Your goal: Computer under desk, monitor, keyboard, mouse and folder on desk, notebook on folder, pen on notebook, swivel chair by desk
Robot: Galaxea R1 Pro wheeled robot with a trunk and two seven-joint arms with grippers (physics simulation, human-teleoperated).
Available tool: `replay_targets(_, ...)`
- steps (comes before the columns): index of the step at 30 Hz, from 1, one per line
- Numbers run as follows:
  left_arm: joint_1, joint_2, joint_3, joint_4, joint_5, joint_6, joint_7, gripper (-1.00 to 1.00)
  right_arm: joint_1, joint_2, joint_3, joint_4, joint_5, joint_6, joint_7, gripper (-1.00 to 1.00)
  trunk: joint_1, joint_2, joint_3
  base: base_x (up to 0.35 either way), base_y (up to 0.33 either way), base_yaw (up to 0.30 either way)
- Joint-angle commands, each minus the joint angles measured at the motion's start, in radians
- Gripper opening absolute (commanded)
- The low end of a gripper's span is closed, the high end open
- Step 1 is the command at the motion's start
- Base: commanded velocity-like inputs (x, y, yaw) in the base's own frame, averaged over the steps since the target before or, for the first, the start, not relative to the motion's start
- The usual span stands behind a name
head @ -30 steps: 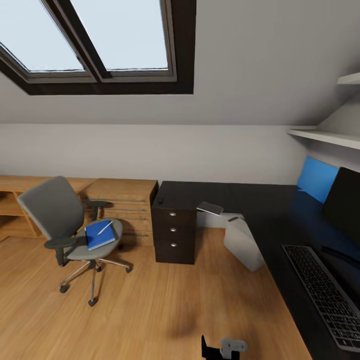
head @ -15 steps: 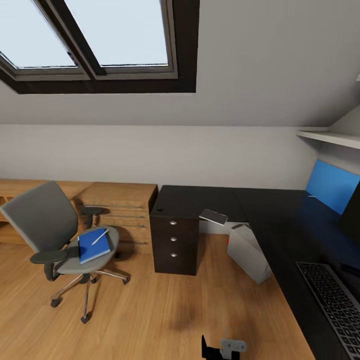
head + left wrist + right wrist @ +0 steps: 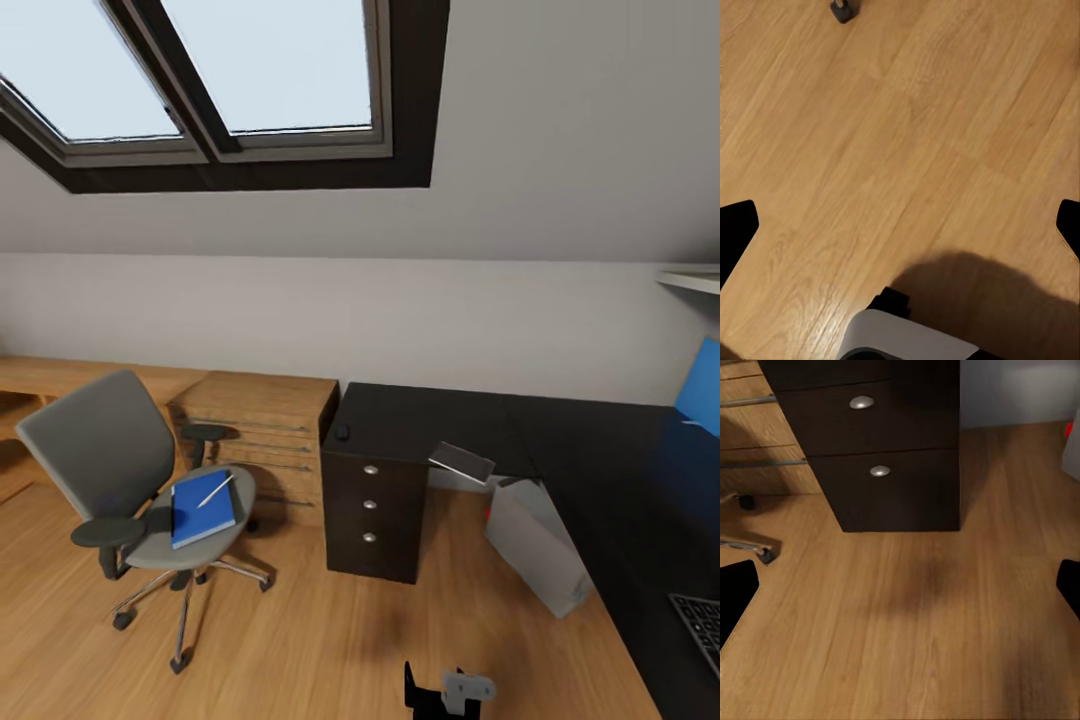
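The grey swivel chair (image 3: pixel 110 455) stands on the floor at the left, apart from the desk. On its seat lies the blue folder (image 3: pixel 200 508), and the white pen (image 3: pixel 215 490) rests on top of it. The black desk (image 3: pixel 590 460) runs from its drawer unit (image 3: pixel 375 510) off to the right. The small black mouse (image 3: pixel 343 432) sits on the desk corner above the drawers. A corner of the keyboard (image 3: pixel 700 625) shows at the right edge. The monitor is out of view. My left gripper (image 3: pixel 900 232) is open over bare floor. My right gripper (image 3: pixel 900 592) is open and faces the drawer unit (image 3: pixel 881 442).
A grey computer tower (image 3: pixel 535 545) leans on the floor under the desk. A flat dark slab (image 3: pixel 462 462) tilts off the desk's edge. Light wooden cabinets (image 3: pixel 265 430) line the wall behind the chair. A chair caster (image 3: pixel 844 9) is near the left gripper. A skylight is overhead.
The whole view has turned left, so the monitor has left the picture and only a corner of the keyboard remains. The chair, folder and pen lie as before.
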Motion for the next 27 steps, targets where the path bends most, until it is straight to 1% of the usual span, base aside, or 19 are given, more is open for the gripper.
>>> replay_targets(1, -0.001, 0.0, -0.009, 0.0, 0.011, -0.006, 0.004, 1.0, -0.001, 0.0, 0.009, 0.001, -0.006, -0.003, -0.005, 1.0, 0.001, -0.001, 0.0, 0.322, 0.0, 0.192)
replay_targets(10, -0.001, 0.0, -0.009, 0.0, 0.011, -0.005, 0.004, 1.0, -0.001, 0.0, 0.009, 0.0, -0.005, -0.005, -0.008, 1.0, 0.001, -0.001, 0.005, 0.322, 0.0, 0.224)
replay_targets(24, -0.001, -0.001, -0.009, 0.0, 0.011, -0.005, 0.004, 1.0, -0.001, 0.0, 0.01, -0.001, -0.004, -0.005, -0.01, 1.0, 0.001, -0.001, -0.006, 0.322, 0.0, 0.248)
replay_targets(27, -0.001, -0.002, -0.01, 0.006, 0.011, -0.004, 0.004, 1.0, -0.001, 0.0, 0.01, -0.001, 0.0, -0.004, -0.009, 1.0, 0.001, -0.001, -0.008, 0.322, 0.0, 0.175)
